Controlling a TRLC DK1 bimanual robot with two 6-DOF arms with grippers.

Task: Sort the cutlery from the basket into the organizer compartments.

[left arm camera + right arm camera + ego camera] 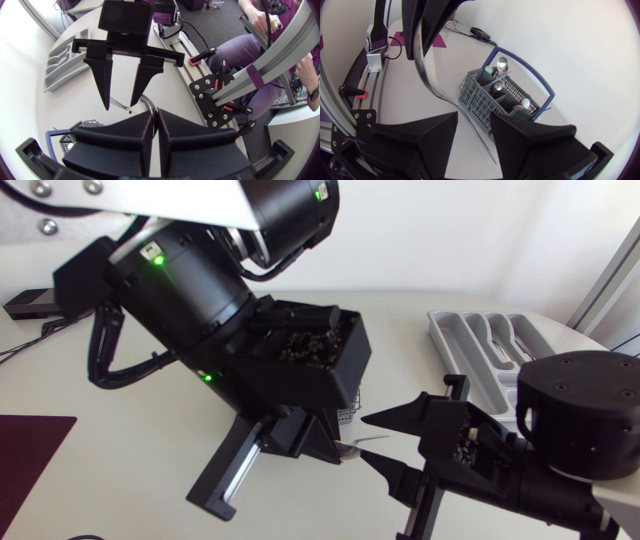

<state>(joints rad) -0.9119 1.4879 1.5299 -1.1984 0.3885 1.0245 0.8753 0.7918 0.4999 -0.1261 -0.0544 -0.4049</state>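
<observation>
Left tool [155,120] clamped on a silver utensil [425,75]; right tool [474,120] spread apart around it, must close for handover.

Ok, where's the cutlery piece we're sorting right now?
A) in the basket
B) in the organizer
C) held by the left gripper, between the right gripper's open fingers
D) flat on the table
C: the right wrist view shows the cutlery piece running down from the left gripper into the right gripper's open gap.

Two hands: left hand [155,114], right hand [474,118]. One basket [479,100], one organizer [446,340], one held utensil [421,70]. Basket cutlery [502,64]: at least three.
</observation>
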